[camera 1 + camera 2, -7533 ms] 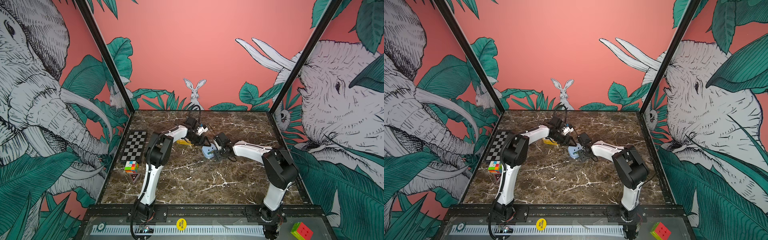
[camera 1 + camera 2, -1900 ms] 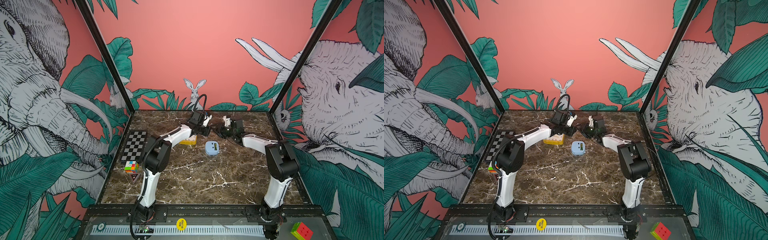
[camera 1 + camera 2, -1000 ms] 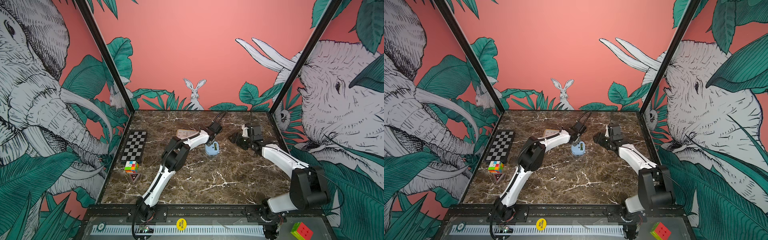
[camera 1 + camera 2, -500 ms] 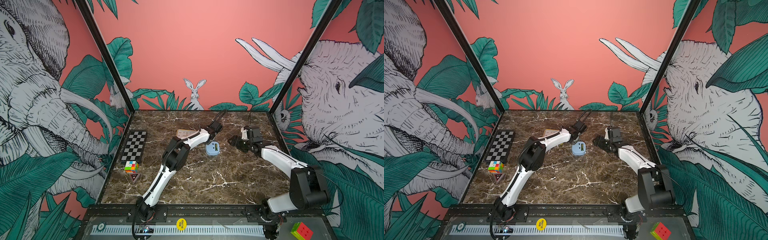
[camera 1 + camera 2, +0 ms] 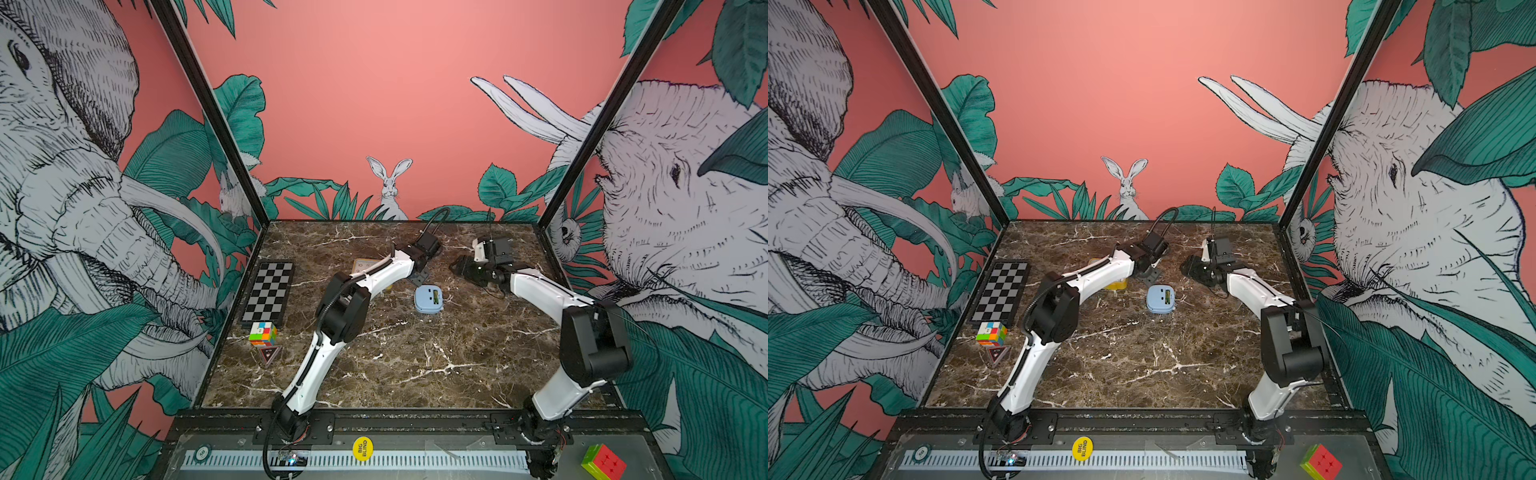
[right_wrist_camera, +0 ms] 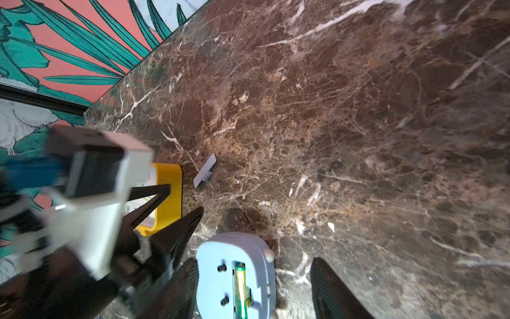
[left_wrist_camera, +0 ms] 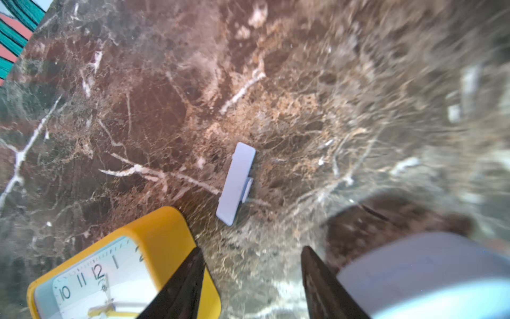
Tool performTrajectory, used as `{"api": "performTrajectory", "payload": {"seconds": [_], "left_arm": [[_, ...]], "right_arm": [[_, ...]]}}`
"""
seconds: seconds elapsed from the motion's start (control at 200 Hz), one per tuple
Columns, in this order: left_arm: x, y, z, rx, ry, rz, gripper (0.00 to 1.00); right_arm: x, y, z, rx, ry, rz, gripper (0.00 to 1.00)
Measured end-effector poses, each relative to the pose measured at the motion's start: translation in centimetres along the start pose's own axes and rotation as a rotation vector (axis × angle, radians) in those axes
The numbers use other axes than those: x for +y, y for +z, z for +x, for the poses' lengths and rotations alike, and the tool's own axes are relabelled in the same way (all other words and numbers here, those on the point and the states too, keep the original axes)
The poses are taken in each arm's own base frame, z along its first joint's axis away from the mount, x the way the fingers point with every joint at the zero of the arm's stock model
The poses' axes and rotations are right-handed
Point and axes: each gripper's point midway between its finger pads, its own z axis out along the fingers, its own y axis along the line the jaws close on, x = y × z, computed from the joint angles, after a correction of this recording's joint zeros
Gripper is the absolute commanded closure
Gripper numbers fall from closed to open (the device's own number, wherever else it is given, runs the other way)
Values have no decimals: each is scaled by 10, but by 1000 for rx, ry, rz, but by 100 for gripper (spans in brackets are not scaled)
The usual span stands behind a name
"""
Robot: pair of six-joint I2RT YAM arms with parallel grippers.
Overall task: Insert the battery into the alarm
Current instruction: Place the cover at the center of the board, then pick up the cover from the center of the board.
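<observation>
The light blue alarm (image 5: 429,299) (image 5: 1160,299) lies back-up on the marble table. Its compartment stands uncovered, and the green-and-yellow battery (image 6: 240,279) lies in that slot. My left gripper (image 5: 420,277) (image 7: 251,256) hovers just behind the alarm, open and empty. It stands between the alarm (image 7: 430,276) and a yellow clock (image 7: 118,265). My right gripper (image 5: 459,266) (image 6: 255,276) is open to the right of and behind the alarm, looking down on it. Neither of its fingers grips the alarm.
A small blue-grey battery cover (image 7: 236,183) (image 6: 204,171) lies loose on the table (image 5: 415,365) behind the alarm. The yellow clock (image 5: 1117,284) sits under the left forearm. A checkerboard (image 5: 268,291), a colour cube (image 5: 262,333) and a triangle marker (image 5: 269,354) lie at the left edge.
The left gripper has drawn back a little from the alarm. The right gripper has moved back and higher, away from the alarm.
</observation>
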Motion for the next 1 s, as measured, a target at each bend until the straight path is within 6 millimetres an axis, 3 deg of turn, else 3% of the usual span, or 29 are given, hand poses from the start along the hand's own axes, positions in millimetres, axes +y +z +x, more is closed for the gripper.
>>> {"api": "performTrajectory", "payload": {"seconds": [0.245,0.35,0.65,0.995], "left_arm": [[86,-71,-8,-193,-322,185,41],[109,-84,-10,-256,-403,238,41],[95,-67,9,-203,-450,413,41],[102,-62,22,-181,-481,456,41]], "right_arm": [[23,56,23,140,-78,36,49],[29,68,33,168,-81,46,51],[52,101,46,163,-29,39,52],[69,125,39,80,57,89,55]]}}
